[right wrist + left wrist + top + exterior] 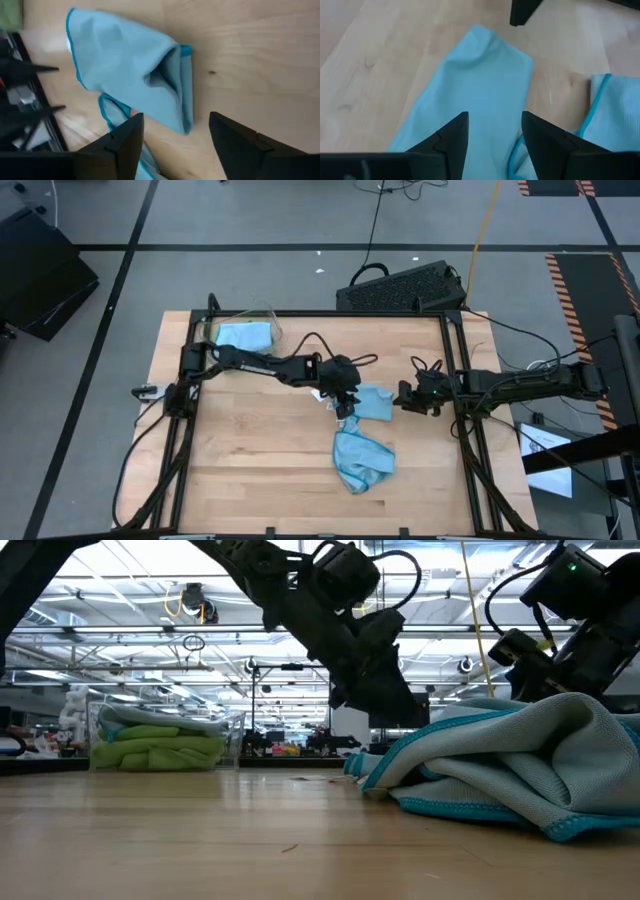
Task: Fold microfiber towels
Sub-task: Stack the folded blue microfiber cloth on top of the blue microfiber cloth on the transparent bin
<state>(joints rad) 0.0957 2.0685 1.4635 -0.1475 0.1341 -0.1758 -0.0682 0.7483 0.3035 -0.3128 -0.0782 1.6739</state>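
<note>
1. Worktop (250,450): light wooden surface with visible grain and a black frame along its edges; it stood on a grey floor (110,270) marked with dark lines.
2. Folded light blue towel (372,402): lay flat near the middle of the worktop, between the two hands, with its darker blue hem showing in the right wrist view (145,70).
3. Crumpled light blue towel (360,460): lay bunched on the worktop just nearer the front edge than the folded one; it filled the right of the low view (520,765).
4. Clear plastic bin (245,332): sat at the far left corner of the worktop, with a light blue towel on top inside it; the low view showed lime green towels (155,750) stacked in it.
5. Left hand (345,405): hung over the left edge of the folded towel, fingers apart and holding nothing (492,135).
6. Right hand (405,397): hovered just beside the right edge of the folded towel, fingers spread wide and empty (175,137).
7. Chair (400,288): black, stood on the floor beyond the far edge of the worktop.
8. Room: a large hall with ceiling trusses (120,635) and rows of lights was visible behind the worktop.
</note>
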